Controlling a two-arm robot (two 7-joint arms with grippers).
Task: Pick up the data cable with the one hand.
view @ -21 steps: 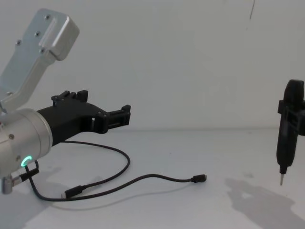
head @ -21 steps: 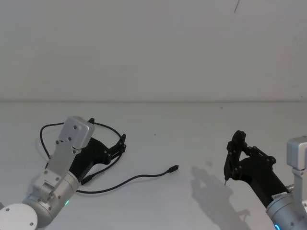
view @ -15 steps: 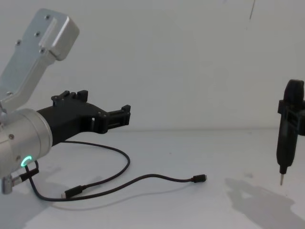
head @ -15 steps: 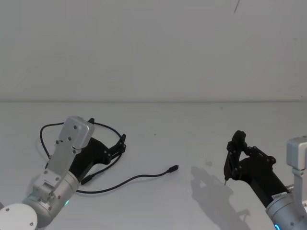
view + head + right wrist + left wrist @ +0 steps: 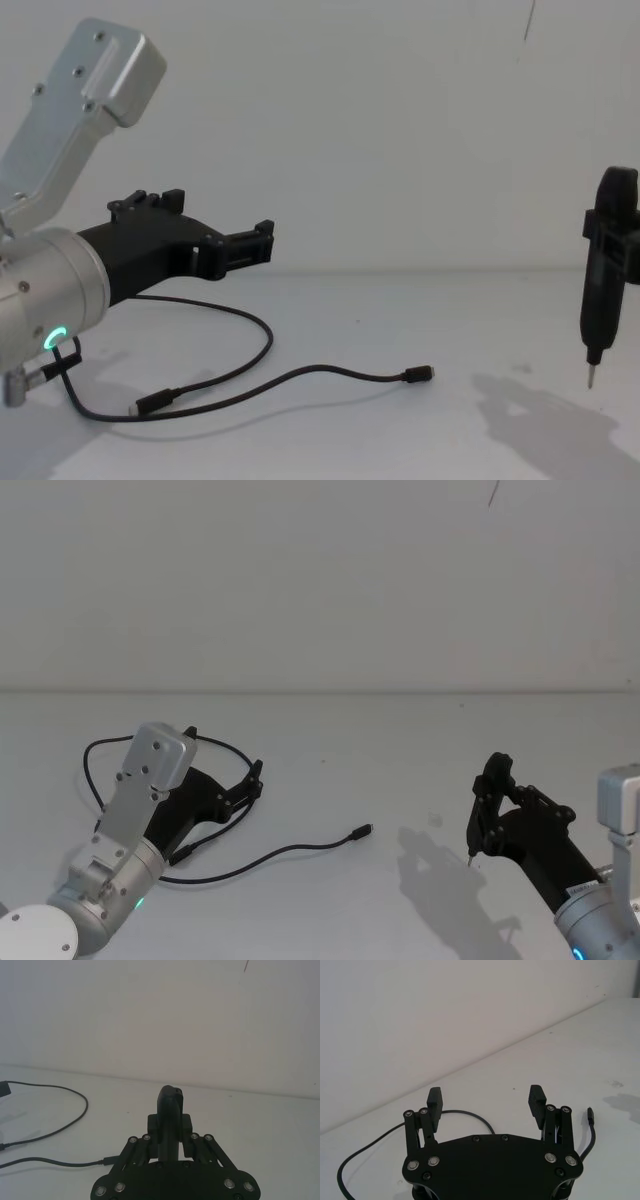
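Desk [image 5: 330, 730]: white, matte, flat, meeting a plain white wall [image 5: 320, 580] along a straight back edge. Bare surface lies all around the data cable.

Left claw [image 5: 486, 1096]: black, angular, on a silver cylindrical wrist with a green glowing ring [image 5: 55, 338]. It hangs above the looped stretch of the cable without touching it. The jaws are spread wide with nothing between them, and the finger pads [image 5: 537, 1096] are ribbed.

Right claw [image 5: 170, 1132]: well apart from the cable's free plug, on the robot's right. It is clamped on an upright black screwdriver-like tool [image 5: 600, 290] with a metal tip.

Data cable [image 5: 330, 369]: thin, black and flexible, lying on the desk in open curves. One small plug [image 5: 362, 831] points toward the right claw.
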